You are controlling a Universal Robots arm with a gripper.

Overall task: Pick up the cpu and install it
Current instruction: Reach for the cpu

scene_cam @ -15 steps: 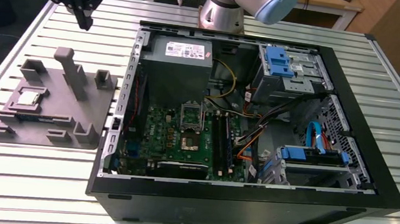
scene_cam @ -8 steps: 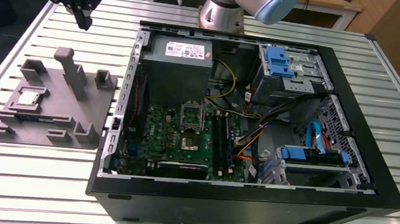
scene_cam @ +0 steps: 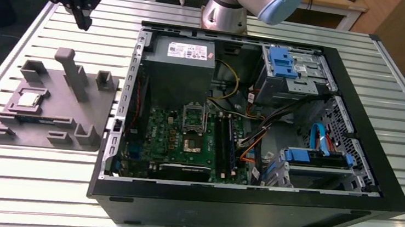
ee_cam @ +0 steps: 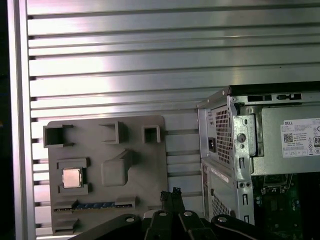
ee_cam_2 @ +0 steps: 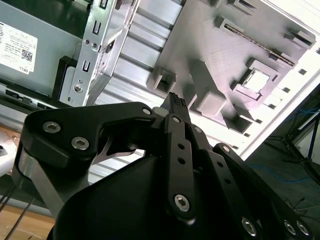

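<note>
The cpu (scene_cam: 28, 98) sits flat in a square pocket of the grey tray (scene_cam: 94, 112). The tray lies on the slatted tabletop (scene_cam: 35, 187), on the exterior view's left of the open computer case (scene_cam: 253, 209). I see the gripper (scene_cam: 85, 22) hanging in the air beyond the tray's end that lies farthest from the exterior camera. It is well apart from the cpu, its fingers brought together on nothing. In both wrist views the chip's shiny top faces up. The green motherboard (scene_cam: 185, 145) lies inside the case.
</note>
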